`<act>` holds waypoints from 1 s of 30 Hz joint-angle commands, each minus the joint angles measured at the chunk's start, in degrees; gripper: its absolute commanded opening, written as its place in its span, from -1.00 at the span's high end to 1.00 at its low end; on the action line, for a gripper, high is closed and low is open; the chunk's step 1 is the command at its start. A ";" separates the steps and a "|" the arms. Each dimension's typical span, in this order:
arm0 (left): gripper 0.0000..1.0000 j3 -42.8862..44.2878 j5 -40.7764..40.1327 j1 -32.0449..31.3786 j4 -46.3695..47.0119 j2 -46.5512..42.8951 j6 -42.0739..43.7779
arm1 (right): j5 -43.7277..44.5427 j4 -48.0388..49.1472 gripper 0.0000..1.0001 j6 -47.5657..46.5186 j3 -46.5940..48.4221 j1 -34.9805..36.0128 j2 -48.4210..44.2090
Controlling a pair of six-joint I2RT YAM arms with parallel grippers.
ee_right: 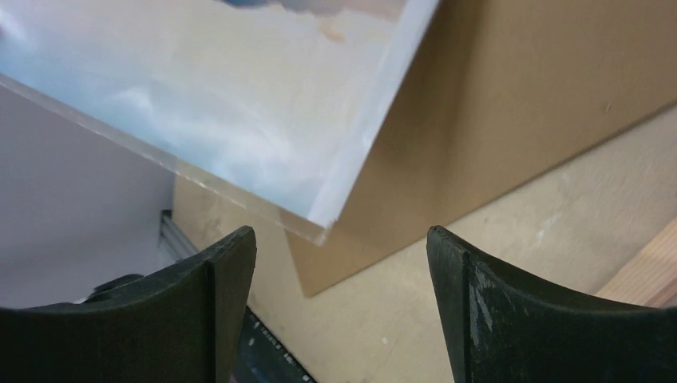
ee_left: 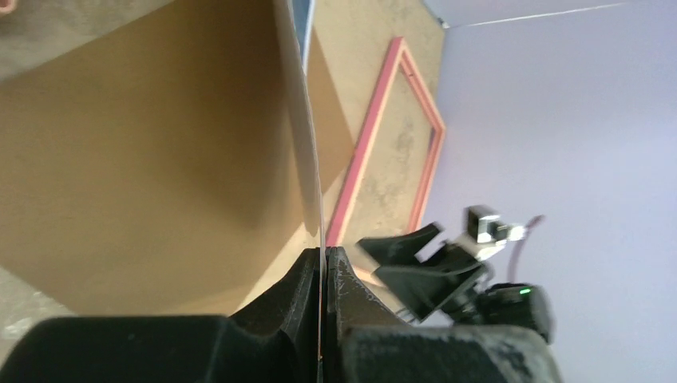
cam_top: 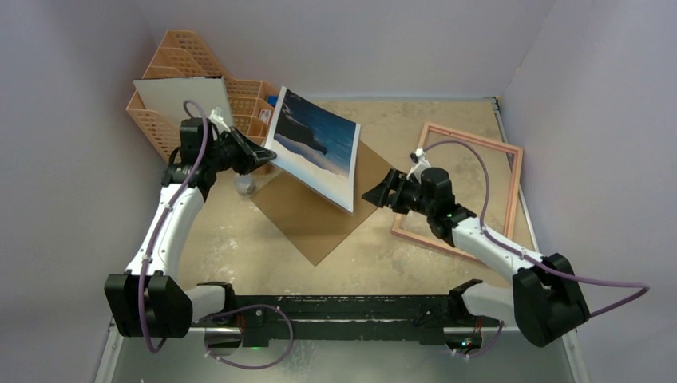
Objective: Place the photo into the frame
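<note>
Right tool (cam_top: 371,194) spread apart at the photo's (cam_top: 315,140) 4 o'clock corner, touching nothing. Left tool (cam_top: 271,157) clamped on its 9 o'clock edge, held above backing board (cam_top: 319,227). Frame (cam_top: 477,136) flat on the table at 3 o'clock. Likely trouble: single-edge pinch, print sagging or twisting loose.

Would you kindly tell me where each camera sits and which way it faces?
Top view: above, behind the arm bases, looking down on the table; the left arm, right arm and raised photo show.
Left wrist: looks along its shut jaws, pinching the photo's edge, towards the frame and right jaws.
Right wrist: looks between its open jaws at the photo's corner above the brown board.
All share the photo and board.
</note>
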 commanded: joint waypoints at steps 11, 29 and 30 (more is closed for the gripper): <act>1.00 6.16 9.66 0.27 21.68 4.09 -26.59 | -3.78 30.80 -0.65 40.36 -14.53 0.16 -14.57; 1.00 1.11 10.63 0.27 31.80 1.78 -34.73 | 0.48 42.65 0.10 52.57 -18.10 0.20 -10.97; 1.00 0.98 10.63 0.28 31.84 1.71 -34.80 | 0.89 42.69 0.16 52.80 -18.22 0.11 -11.18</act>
